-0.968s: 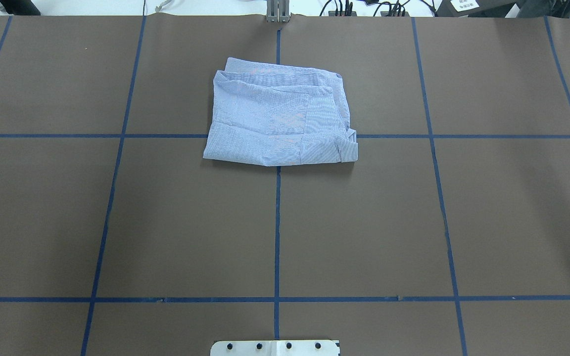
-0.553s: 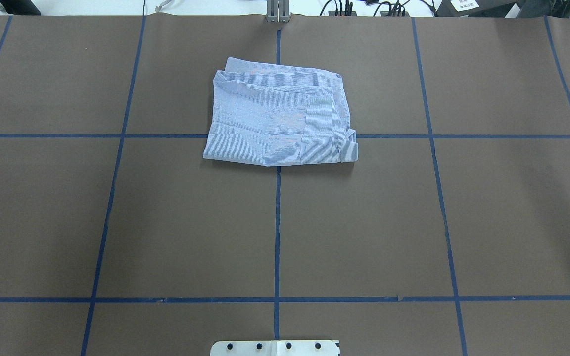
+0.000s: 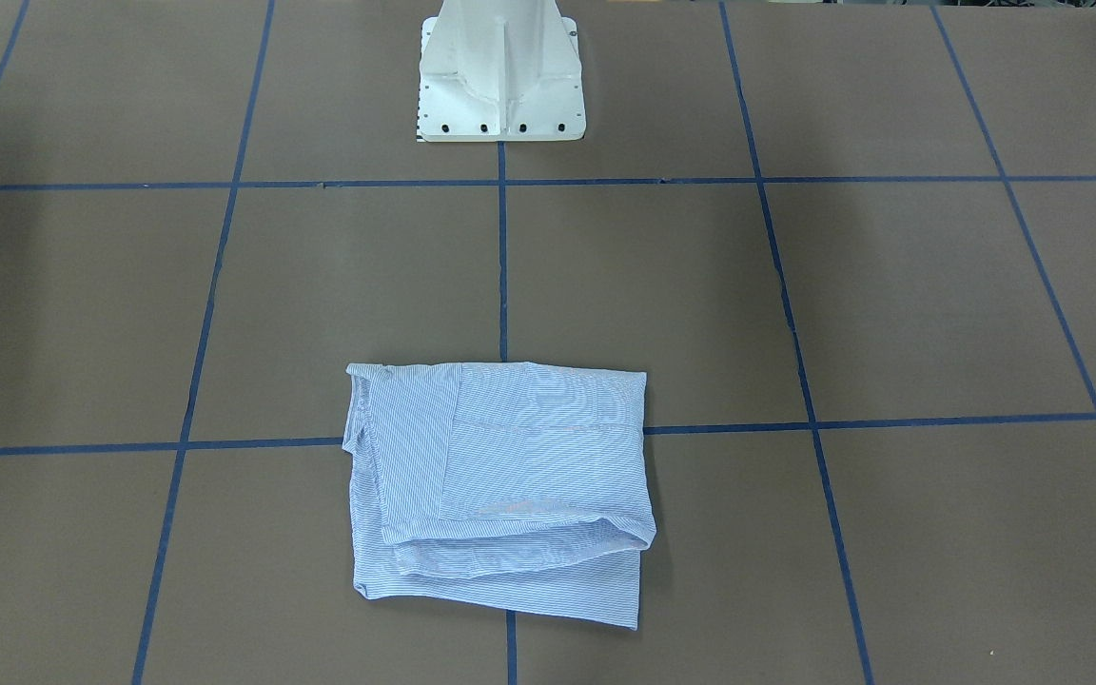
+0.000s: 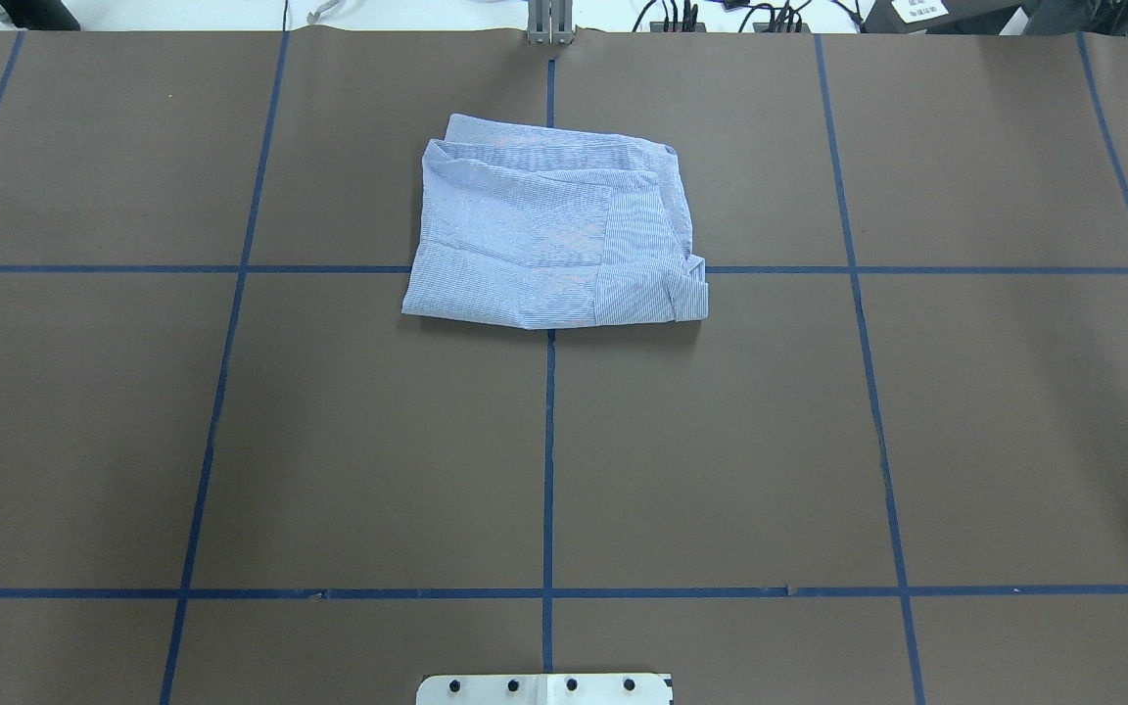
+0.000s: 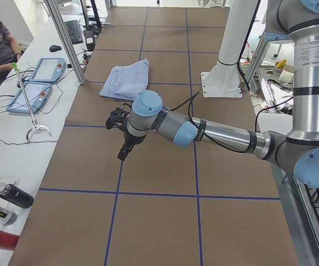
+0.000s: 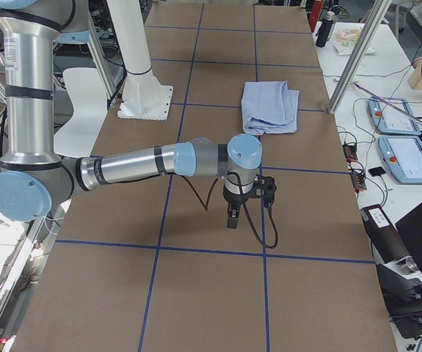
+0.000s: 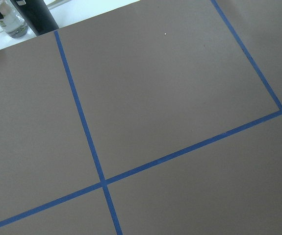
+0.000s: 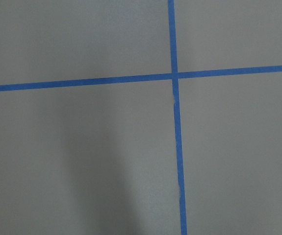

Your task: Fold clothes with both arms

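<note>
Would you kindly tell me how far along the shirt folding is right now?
Done: the shirt lies folded in a compact rectangle on the table. In hand: nothing; the left gripper and right gripper hang over the table, away from the shirt. Left: perhaps squaring its uneven layers.

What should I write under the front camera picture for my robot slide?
A folded light blue striped shirt lies on the brown table with blue tape lines, before the robot's white base.

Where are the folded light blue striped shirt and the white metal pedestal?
Folded light blue striped shirt (image 4: 544, 245): overhead view, middle of its top layer.
White metal pedestal (image 3: 500, 95): front-facing view, its base plate.
</note>
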Tool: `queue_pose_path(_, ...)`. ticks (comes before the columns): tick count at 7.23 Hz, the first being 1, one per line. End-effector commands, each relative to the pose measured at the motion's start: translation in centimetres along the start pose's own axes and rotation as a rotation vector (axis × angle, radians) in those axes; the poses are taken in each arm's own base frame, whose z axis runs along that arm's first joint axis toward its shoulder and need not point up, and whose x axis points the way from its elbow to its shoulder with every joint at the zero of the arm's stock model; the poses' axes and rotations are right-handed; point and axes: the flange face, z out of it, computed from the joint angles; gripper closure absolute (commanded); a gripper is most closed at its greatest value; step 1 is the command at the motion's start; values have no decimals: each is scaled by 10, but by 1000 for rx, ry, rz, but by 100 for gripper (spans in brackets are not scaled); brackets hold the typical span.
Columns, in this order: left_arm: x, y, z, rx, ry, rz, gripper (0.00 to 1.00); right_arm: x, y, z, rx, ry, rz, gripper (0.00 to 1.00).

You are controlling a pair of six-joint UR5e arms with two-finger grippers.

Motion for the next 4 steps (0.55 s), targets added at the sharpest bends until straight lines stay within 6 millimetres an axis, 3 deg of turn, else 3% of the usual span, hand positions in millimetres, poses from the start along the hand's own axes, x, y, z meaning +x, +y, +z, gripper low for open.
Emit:
queue_pose_path(1, -1, 1, 1, -2, -3, -2, 0, -5, -3, 3, -3, 22, -22, 0)
queue_pose_path(4, -2, 1, 3, -5, -3, -3, 0, 9, -1, 10, -10, 119, -120, 0)
